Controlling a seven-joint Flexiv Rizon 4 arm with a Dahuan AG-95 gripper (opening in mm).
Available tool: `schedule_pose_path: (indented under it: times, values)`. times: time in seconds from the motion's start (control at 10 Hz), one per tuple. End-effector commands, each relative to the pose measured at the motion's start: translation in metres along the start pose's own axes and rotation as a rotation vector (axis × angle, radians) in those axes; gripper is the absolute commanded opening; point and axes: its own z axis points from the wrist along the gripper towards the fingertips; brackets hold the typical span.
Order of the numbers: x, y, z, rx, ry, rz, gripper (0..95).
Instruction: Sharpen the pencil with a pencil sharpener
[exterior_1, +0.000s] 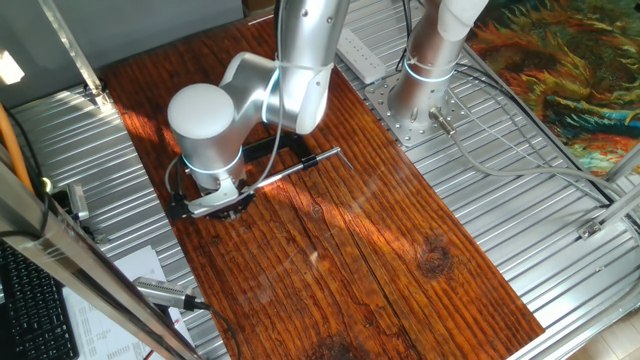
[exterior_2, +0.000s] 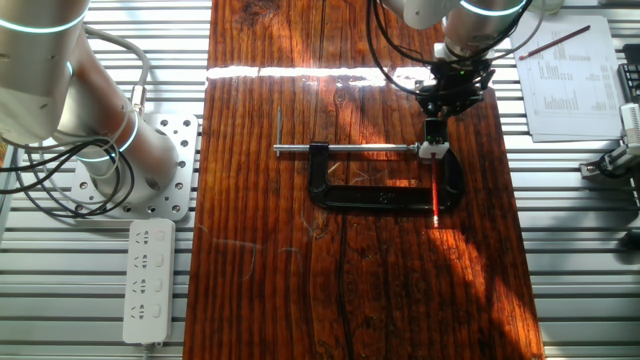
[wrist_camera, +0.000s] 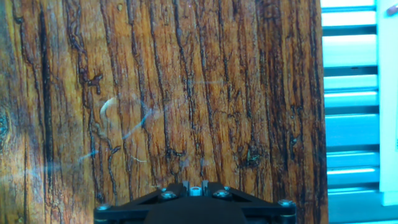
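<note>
Power strip (exterior_2: 148, 278) nearest, C-clamp (exterior_2: 385, 190) midboard, pencil (exterior_2: 436, 199) across clamp, claw (exterior_2: 434, 128) above

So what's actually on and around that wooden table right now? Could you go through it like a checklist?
Surface: wooden tabletop, grainy, patches of sunlight.
Job's things: red pencil lying across the black C-clamp; pencil sharpener cannot be made out.
Clutter: nothing seen beyond the clamp with its silver screw rod.
End effector: low over the clamp's end near the pencil; open or shut cannot be told.
Cables: grey cables looped beside the second arm's base.
Surroundings: white power strip, printed paper, ribbed metal bench.
</note>
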Motion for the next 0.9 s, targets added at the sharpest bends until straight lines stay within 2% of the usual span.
schedule_pose_path:
  times: [0.1,0.9]
  values:
    - [-0.001,-0.0027,-0.0026,-0.003,0.004,0.002,0.0]
    - [0.0004,-0.0042,-0.0079,-0.005,0.013,-0.005,0.0]
